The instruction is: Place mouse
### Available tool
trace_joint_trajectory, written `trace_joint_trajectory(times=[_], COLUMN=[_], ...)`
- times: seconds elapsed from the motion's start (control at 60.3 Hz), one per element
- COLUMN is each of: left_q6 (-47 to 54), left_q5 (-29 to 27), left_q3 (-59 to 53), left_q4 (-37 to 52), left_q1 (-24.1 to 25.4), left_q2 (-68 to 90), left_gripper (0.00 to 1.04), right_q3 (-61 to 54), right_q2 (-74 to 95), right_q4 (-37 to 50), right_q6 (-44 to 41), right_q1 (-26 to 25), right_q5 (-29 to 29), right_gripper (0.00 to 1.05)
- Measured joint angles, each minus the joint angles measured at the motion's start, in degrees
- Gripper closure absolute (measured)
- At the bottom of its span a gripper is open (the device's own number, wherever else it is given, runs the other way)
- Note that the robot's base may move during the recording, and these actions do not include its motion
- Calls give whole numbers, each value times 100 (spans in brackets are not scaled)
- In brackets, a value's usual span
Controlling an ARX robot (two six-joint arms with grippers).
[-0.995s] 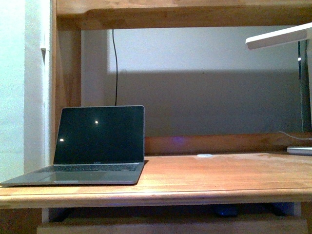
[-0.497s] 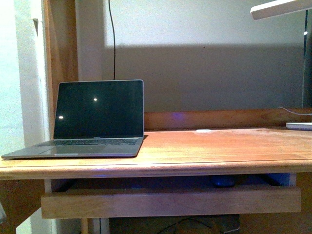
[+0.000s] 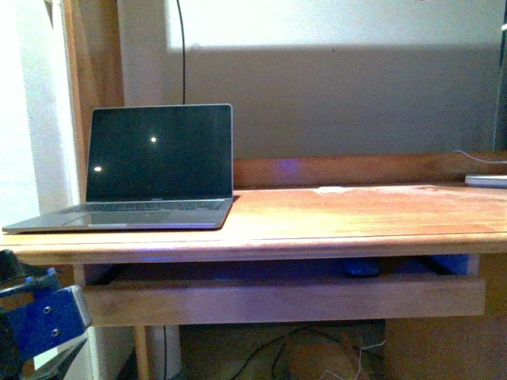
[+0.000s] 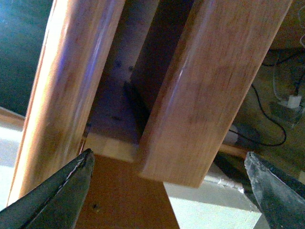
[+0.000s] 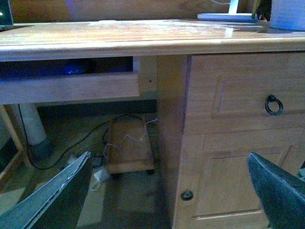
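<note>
Under the desktop, on the pull-out tray – item one, the mouse: small, dark and rounded, lying in the narrow slot between the desk's front edge and the tray's front rail, right of centre, only its upper part visible.

Item two, laptop: open, screen dark, on the left of the desktop near the front edge.

Item three, small white disc: at the back of the desktop, well apart from the mouse.

Left gripper: fingers spread apart, nothing between them, low beside the tray's left end; its blue housing shows at the lower corner of the front view.

Right gripper: fingers likewise apart and empty, low, facing the drawer front and the tray's right end.

Hazards, as judged – the slot is shallow, so a reaching finger may strike the desk edge or the rail, or nudge the mouse deeper out of reach. A smooth, rounded shell could squirt from a poorly centred pinch. The left arm, rising carelessly, might knock the tray or the laptop.
</note>
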Motion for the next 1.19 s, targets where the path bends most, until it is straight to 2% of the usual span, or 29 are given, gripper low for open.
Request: trace_joint_trajectory(times=[0.298,0.647,0.779,1.011,1.127,1.194], left_q6=[46,52,-83,-575,-922,-1272], left_q5=[122,20,-55,-98,120,343], left_q3=[627,1128,1237,1392,1283,994], left_q4=[-531,-1235,-2116,-4170,-5222,-5375], left_q1=[-284,-308,-321,-424,-546,-710], left_q2=[426,603,361,-284,-743,-1043], left_gripper=[8,8,8,8,8,8], right_q3=[0,0,0,0,0,0], right_q2=[0,0,0,0,0,0], right_q4=[0,0,0,0,0,0], right_q6=[0,0,0,-2,0,0], right_q1=[0,0,0,0,0,0], right_q5=[0,0,0,0,0,-2], right_gripper=[7,7,7,7,7,7])
